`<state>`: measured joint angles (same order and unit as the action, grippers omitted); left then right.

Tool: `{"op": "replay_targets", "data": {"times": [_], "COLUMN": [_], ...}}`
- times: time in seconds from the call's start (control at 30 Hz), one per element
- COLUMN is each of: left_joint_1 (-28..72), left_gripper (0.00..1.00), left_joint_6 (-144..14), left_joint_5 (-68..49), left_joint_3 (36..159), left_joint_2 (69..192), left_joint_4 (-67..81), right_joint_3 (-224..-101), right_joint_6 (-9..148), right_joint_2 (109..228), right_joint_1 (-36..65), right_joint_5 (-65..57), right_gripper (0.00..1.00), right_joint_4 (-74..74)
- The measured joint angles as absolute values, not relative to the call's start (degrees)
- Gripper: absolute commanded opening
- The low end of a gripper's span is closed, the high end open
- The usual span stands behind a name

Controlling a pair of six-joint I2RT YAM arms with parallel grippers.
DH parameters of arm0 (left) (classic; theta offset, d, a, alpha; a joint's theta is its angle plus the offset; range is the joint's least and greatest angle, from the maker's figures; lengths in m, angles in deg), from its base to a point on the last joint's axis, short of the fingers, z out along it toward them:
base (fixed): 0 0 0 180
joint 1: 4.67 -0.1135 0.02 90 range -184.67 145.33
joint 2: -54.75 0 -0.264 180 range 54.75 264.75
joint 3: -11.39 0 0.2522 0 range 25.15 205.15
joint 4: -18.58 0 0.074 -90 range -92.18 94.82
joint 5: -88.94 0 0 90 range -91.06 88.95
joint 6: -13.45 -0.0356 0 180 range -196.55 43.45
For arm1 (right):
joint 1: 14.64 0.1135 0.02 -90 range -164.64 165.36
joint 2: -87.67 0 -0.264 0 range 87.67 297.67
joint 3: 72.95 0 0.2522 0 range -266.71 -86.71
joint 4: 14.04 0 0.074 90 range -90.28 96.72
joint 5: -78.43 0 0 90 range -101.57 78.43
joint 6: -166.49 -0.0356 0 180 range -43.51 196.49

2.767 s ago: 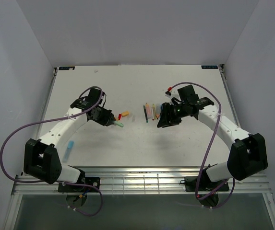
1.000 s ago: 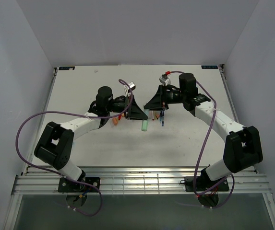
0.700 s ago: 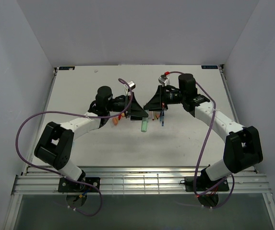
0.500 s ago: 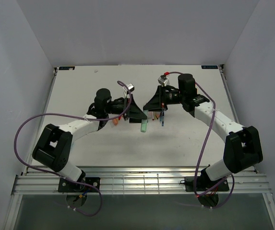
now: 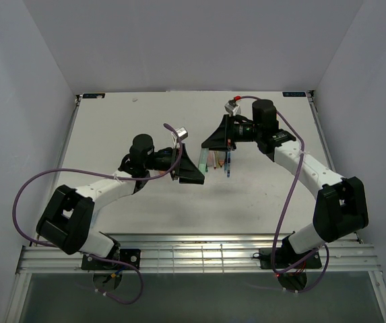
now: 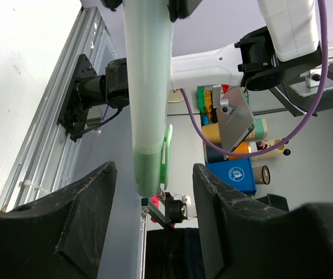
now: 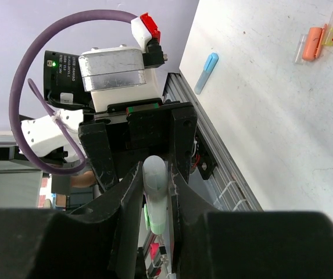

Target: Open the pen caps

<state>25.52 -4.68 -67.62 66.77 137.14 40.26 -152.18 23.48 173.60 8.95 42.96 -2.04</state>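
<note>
Left wrist view: left end effector stands wide, its fingers flanking but clear of the green cap on a pale pen raised over the worktop; right wrist view: right end effector clamps that pen; an orange cap lies on the worktop.
</note>
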Motion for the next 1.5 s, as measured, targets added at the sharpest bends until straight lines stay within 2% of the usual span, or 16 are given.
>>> {"op": "replay_targets", "data": {"times": [0.17,0.3,0.43,0.63,0.67,0.77,1.23,1.5], "left_joint_1": [25.52,25.52,25.52,25.52,25.52,25.5,24.02,25.94], "left_gripper": [0.61,0.55,0.43,0.23,0.14,0.0,0.0,0.0], "left_joint_6": [-4.68,-4.63,-4.39,-4.19,-4.19,-4.11,-4.17,-6.75], "left_joint_5": [-67.31,-67.01,-66.46,-66.42,-66.42,-66.2,-55.36,-62.46], "left_joint_3": [66.77,66.9,67.1,67.17,67.15,67.15,66.75,63.54], "left_joint_2": [137.14,137.34,138.01,138.01,138.01,138.01,137.88,136.9], "left_joint_4": [40.15,39.97,39.8,40.28,40.32,40.0,39.25,32.65], "right_joint_3": [-152.18,-152.18,-152.14,-151.74,-151.74,-151.79,-162.93,-172.27], "right_joint_6": [22.87,22.85,22.87,22.89,22.85,22.61,21.1,18.54], "right_joint_2": [173.69,173.69,173.69,173.97,174.21,174.87,186.48,192.05], "right_joint_1": [8.95,8.95,8.95,8.95,8.95,8.95,5.7,-2.11], "right_joint_5": [42.76,42.74,42.74,42.56,42.61,42.65,47.17,38.8], "right_gripper": [0.08,0.08,0.08,0.08,0.08,0.08,0.08,0.08], "right_joint_4": [-2.19,-2.19,-2.3,-2.78,-2.98,-3.52,0.17,-1.78]}}
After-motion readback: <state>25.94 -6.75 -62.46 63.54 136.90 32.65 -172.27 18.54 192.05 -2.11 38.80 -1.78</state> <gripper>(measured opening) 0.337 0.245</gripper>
